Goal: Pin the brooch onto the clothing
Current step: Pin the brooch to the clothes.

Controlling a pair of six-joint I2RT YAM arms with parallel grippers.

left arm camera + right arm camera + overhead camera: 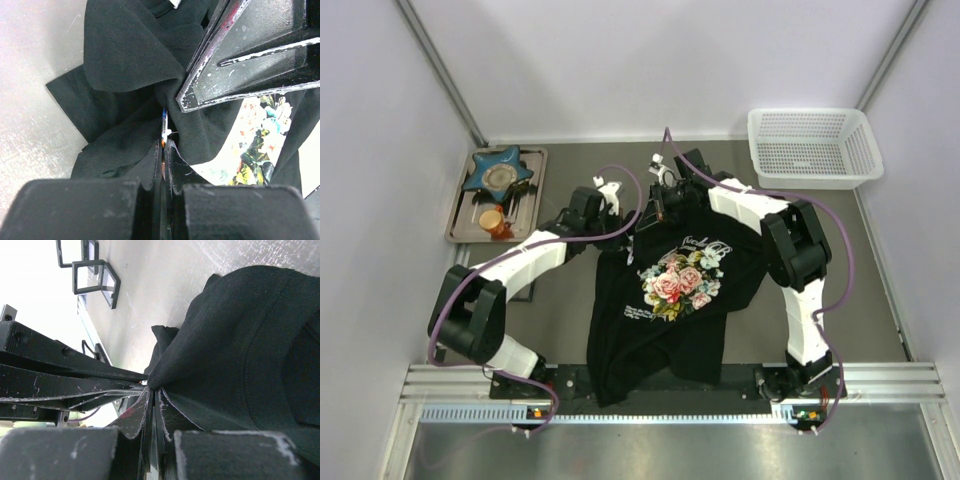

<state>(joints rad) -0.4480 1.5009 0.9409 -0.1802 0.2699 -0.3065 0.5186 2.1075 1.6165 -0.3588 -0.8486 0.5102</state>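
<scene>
The left gripper (pixel 164 150) is pressed together. A thin sliver of blue, white and orange stands edge-on between its tips; by its place this looks to be the brooch (pixel 163 131), though its face is hidden. Just ahead of those tips and a little to their right, the right gripper (pixel 152 392) is clamped on a raised fold of the black T-shirt (pixel 655 335), at the collar end above the rose print. The two claws meet almost tip to tip, with the cloth bunched between them.

The step in hand appears to be driving the pin through the pinched fold. To do it well, the right claw should hold the fold taut and steady while the left pushes the brooch straight ahead into the ridge of cloth — a slanted push would likely slide off or catch only the surface. Whether the pin has entered the cloth cannot be told — the fold hides it.
</scene>
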